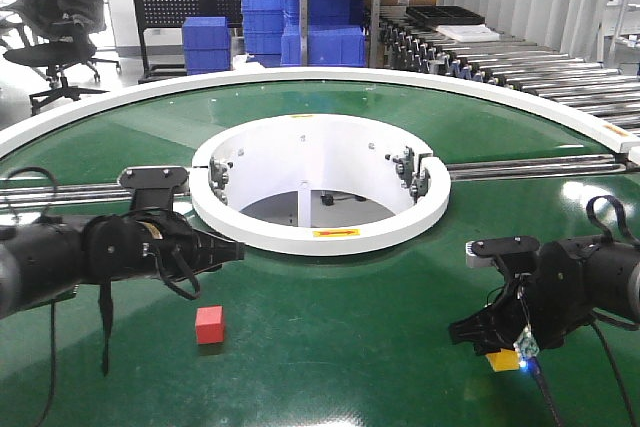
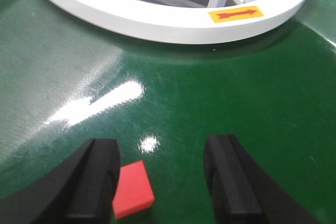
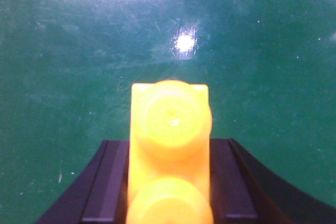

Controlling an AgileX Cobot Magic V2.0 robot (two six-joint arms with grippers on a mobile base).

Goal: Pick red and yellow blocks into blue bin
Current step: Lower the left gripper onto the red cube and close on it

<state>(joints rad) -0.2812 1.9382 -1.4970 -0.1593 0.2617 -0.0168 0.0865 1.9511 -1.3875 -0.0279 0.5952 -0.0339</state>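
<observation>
Red cube (image 2: 132, 188) sits at 7 o'clock, right beside one of the left gripper's (image 2: 163, 150) wide-spread fingers (image 2: 100, 177). Right gripper (image 3: 169, 153) is pinching the yellow brick (image 3: 170, 121).

Glare and Blur Under Bright Lights

Overhead light is glinting off the green table (image 2: 236, 103) at 9 o'clock in the left wrist view; the yellow brick (image 3: 170, 145) is showing blurred and washed out at 6 o'clock in the right wrist view.
</observation>
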